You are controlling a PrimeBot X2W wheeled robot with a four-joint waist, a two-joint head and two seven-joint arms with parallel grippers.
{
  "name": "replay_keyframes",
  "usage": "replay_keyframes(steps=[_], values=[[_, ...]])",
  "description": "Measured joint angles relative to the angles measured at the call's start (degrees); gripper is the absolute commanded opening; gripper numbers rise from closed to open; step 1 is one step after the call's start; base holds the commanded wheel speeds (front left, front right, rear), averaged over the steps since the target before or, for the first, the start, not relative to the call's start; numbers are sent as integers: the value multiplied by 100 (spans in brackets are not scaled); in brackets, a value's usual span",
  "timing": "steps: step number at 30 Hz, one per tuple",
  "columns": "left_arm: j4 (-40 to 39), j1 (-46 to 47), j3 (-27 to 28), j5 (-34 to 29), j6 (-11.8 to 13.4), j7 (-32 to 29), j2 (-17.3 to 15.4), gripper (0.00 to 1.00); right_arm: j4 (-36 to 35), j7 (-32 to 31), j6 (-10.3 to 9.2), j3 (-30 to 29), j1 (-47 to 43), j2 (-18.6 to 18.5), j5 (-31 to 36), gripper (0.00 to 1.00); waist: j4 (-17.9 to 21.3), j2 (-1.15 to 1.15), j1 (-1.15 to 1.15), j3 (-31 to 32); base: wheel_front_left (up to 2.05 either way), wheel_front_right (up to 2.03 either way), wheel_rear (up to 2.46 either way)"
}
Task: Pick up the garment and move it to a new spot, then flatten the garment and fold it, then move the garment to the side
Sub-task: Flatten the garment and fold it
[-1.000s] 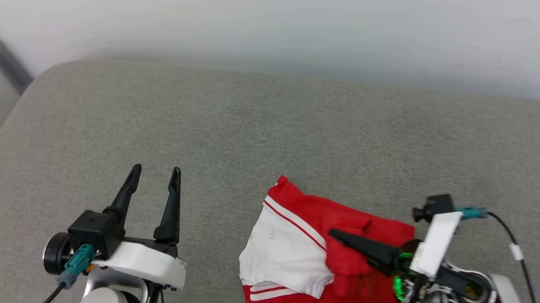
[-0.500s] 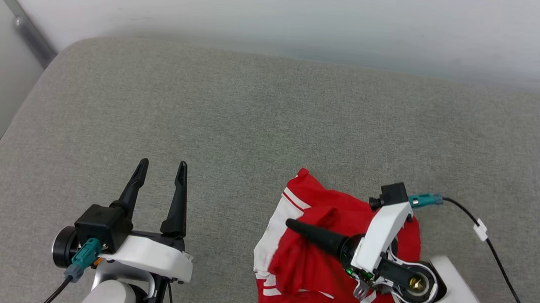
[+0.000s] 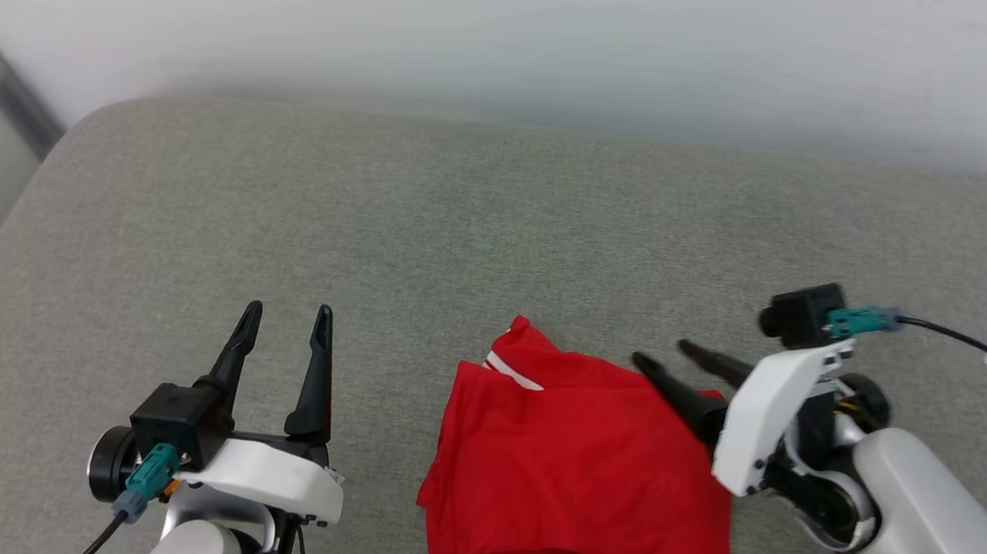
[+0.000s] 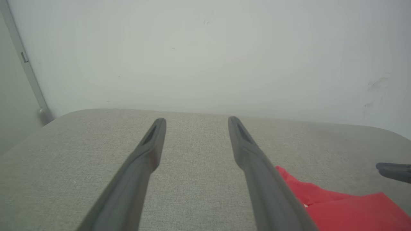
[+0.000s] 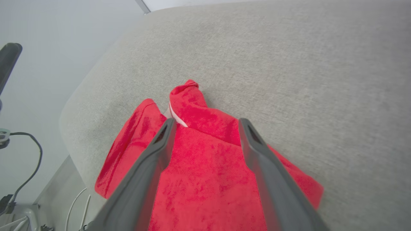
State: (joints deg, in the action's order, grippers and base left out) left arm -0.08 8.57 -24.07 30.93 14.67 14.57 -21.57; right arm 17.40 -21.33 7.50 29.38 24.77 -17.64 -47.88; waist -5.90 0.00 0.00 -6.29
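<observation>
- Now, the folded red fabric garment [image 3: 576, 467] lies on the grey padded surface [image 3: 462, 225], near its front edge.
- The right gripper [image 3: 660, 352], fingers apart and empty, is over its far right corner.
- The left gripper [image 3: 288, 308] is spread, empty, well aside.

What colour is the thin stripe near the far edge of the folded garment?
White, against the red garment; clearest in the head view.

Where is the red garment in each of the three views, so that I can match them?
Head view: the garment lies at bottom centre.
Left wrist view: bottom right corner.
Right wrist view: lower centre, behind the right fingers.
Shared landmark: the same dark right fingers at the garment's edge.
</observation>
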Motion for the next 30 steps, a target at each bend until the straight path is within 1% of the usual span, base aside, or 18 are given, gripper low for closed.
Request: replay_keyframes(steps=[5, 9, 12, 15, 17, 19, 23, 30], values=[[18, -109, 32, 10, 56, 0, -26, 100, 83, 466, -1, -575, -263, -264, 887, 100, 207, 0, 0, 88, 0, 0, 0], [49, -166, 71, 53, 108, -3, -62, 100, 45, 943, -1, -1344, -660, -371, 1640, 100, 386, 0, 0, 153, 0, 0, 0], [109, -251, 105, 75, 154, -14, -98, 100, -162, 1394, 0, -1992, -982, -305, 2097, 100, 507, 0, 0, 209, 0, 0, 0], [165, -308, 154, 109, 200, -26, -116, 100, -494, 1825, -1, -2549, -1324, -75, 2453, 100, 589, 0, 0, 283, 0, 0, 0], [209, -389, 157, 129, 207, -26, -113, 100, -742, 2038, 0, -2780, -1559, 112, 2643, 100, 625, 0, 0, 357, 0, 0, 0], [242, -491, 187, 147, 249, -25, -123, 100, -1031, 2168, 0, -2913, -1764, 286, 2784, 100, 666, 0, 0, 437, 0, 0, 0], [254, -656, 216, 162, 296, -19, -144, 100, -1585, 2250, 0, -2982, -2168, 557, 2993, 100, 728, 0, 0, 613, 0, 0, 0], [255, -830, 238, 203, 303, -18, -219, 100, -2257, 2096, 0, -2864, -2705, 782, 3198, 100, 757, 0, 0, 772, 0, 0, 0]])
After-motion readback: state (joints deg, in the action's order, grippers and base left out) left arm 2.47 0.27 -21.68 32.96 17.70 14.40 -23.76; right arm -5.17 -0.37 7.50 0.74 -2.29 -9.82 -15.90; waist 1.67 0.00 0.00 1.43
